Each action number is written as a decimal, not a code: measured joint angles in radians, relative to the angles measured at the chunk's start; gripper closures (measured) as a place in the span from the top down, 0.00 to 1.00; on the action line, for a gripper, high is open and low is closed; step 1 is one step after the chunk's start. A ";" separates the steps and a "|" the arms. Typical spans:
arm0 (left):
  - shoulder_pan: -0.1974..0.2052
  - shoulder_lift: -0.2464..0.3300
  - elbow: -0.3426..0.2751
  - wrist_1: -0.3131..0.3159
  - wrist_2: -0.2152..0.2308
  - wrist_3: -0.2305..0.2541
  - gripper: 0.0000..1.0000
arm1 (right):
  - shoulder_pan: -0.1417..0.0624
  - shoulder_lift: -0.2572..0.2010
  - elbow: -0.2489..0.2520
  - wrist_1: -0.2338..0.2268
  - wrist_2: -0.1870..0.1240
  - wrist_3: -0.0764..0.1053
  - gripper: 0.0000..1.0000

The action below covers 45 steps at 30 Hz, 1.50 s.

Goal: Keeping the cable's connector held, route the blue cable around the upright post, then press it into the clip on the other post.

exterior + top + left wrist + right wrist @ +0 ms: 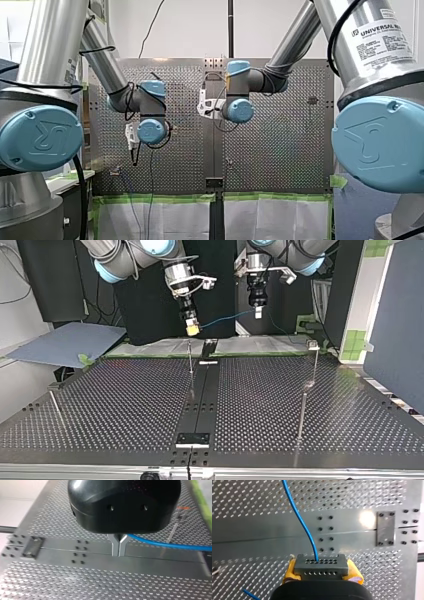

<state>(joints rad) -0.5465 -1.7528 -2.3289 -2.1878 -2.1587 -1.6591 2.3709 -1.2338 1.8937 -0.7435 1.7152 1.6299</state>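
Perforated black metal makes up the desk (125,390), with a smooth strip (202,390) down its middle in the top view. Above its far edge our right gripper (191,330) hangs on the arm that enters at that view's left. Its yellow-padded fingers (290,571) are closed on the grey connector (320,566), a small block with rows of holes, clamped from both sides. The blue cable (227,317) leaves the connector's face and runs through the air across to our left gripper (258,314), on the arm at the top view's right. In the left wrist view that gripper's metal fingers are pressed together at the tips. The cable comes out sideways from between them near their root, so they have hold of it. Both grippers are well above the desk. A thin upright post (190,360) stands at the strip's edge, close under the right gripper in the top view. A second post (315,365), topped by a small clip (313,344), stands toward that view's right. The cable touches neither post.
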 joint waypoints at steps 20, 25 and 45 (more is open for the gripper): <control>0.000 0.201 0.179 -0.202 -0.031 -0.052 0.00 | -0.021 -0.001 -0.126 0.073 -0.121 0.077 0.00; 0.000 0.248 0.192 -0.248 -0.042 -0.056 0.00 | -0.022 0.000 -0.146 0.086 -0.128 0.080 0.00; 0.116 0.320 0.336 -0.432 -0.031 -0.052 0.00 | -0.026 0.000 -0.325 0.226 -0.202 0.097 0.00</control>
<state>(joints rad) -0.4308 -1.4329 -1.9931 -2.6193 -2.1892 -1.7106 2.3452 -1.2335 1.5683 -0.5173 1.5129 1.7265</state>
